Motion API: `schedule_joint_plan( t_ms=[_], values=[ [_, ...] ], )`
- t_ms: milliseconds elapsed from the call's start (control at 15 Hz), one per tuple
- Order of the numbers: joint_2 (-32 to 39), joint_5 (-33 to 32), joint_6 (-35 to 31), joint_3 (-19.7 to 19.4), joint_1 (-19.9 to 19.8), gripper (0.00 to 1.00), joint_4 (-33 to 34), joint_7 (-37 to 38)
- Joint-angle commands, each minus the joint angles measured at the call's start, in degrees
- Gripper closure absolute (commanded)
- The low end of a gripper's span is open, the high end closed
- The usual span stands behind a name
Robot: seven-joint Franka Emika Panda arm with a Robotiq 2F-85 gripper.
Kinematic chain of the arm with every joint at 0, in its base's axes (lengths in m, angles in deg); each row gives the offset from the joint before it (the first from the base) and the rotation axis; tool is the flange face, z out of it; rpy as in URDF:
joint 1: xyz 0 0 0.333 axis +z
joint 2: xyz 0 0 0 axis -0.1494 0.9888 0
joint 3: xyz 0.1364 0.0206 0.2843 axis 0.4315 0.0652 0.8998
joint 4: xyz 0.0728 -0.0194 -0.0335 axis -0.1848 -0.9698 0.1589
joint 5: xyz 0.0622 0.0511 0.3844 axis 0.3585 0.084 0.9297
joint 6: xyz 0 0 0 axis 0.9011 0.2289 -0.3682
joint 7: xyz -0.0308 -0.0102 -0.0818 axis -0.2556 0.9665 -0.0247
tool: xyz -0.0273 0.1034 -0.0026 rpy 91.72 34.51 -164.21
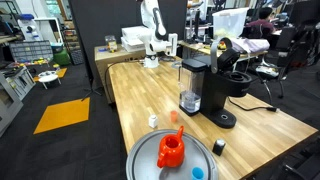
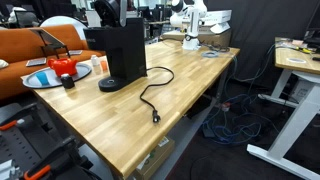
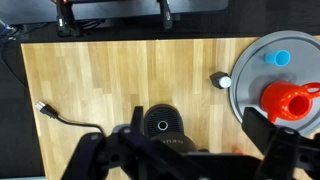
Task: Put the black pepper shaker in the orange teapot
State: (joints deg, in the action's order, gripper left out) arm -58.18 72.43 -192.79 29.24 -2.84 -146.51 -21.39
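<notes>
The black pepper shaker (image 3: 219, 80) stands on the wood table just off the rim of the grey round tray (image 3: 248, 60); it also shows in both exterior views (image 1: 219, 146) (image 2: 68, 82). The orange teapot (image 3: 285, 102) sits on that tray and shows in both exterior views (image 1: 171, 150) (image 2: 63, 66). My gripper (image 3: 198, 125) is open and empty, high above the table and looking down. In the first exterior view the gripper (image 1: 153, 38) (image 2: 189, 25) is at the right edge of the picture, still clear of the shaker and the teapot.
A black coffee maker (image 1: 205, 85) (image 3: 160, 125) stands mid-table, and its cable (image 3: 60, 118) trails across the wood. A small blue object (image 3: 281, 58) lies on the tray. A clear-and-white shaker (image 1: 153, 121) and a tiny orange piece (image 1: 172, 115) stand near the tray.
</notes>
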Motion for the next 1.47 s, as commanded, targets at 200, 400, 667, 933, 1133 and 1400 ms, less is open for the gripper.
schedule_joint_plan(
  t_ms=[200, 400, 667, 933, 1133, 1400],
  values=[
    [0.0, 0.07, 0.12, 0.16, -0.22, 0.0, 0.09, -0.09],
    [0.0, 0.07, 0.12, 0.16, -0.22, 0.0, 0.09, -0.09],
    [0.84, 0.82, 0.3, 0.38, 0.12, 0.0, 0.69, 0.13],
    [4.18, 0.24, 0.76, 2.39, 1.49, 0.0, 1.6, -0.08],
    [8.71, 0.1, -0.97, 5.05, 3.45, 0.0, 2.37, 0.73],
    [10.3, -0.07, -3.24, 5.9, 4.71, 0.0, 1.87, 1.07]
  ],
)
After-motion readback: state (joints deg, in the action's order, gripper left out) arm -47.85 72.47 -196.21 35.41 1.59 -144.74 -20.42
